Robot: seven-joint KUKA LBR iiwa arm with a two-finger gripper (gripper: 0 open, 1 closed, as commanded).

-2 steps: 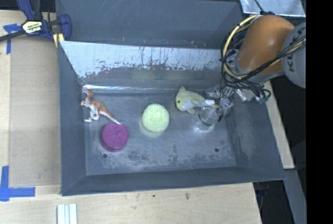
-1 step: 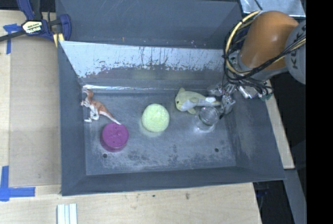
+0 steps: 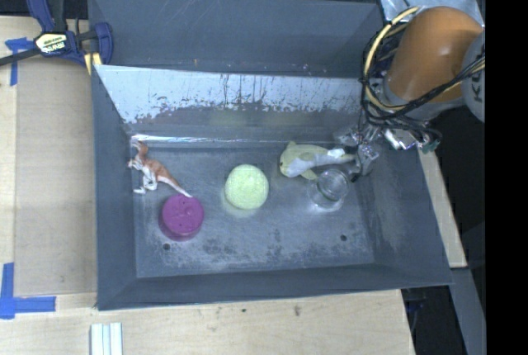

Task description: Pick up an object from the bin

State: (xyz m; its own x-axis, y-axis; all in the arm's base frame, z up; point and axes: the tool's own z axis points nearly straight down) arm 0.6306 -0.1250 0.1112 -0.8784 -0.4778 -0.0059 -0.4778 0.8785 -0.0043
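My gripper (image 3: 356,155) is low in the right part of the grey metal bin (image 3: 247,267), close to the right wall, with the arm's orange cover (image 3: 433,48) above the rim behind it. Whether it is spread or pressed together I cannot tell from this angle, so I would not assume a grasp.

Nearest to it is a pale yellow-green, soft, crumpled-looking thing (image 3: 299,160) lying on the bin floor. Its right end touches or nearly touches the gripper tip, and I take this as the thing to pick. Just in front of the tip stands a small clear plastic cup (image 3: 330,186), close beside the yellow-green thing. That crowding is my main worry: a descent that drifts forward could clip the cup's rim or trap both things at once.

To do this step well, I would centre over the thick middle of the soft thing rather than its thin end. I would come straight down until the tip is at the floor, close firmly, then lift vertically, and check that something hangs there before I move off.

Farther left, a pale green ball (image 3: 247,186) sits mid-floor, well clear of the work. Beyond it are a round magenta disc (image 3: 181,216) and, near the left wall, a small orange and white toy dinosaur (image 3: 149,168). None of them should interfere.
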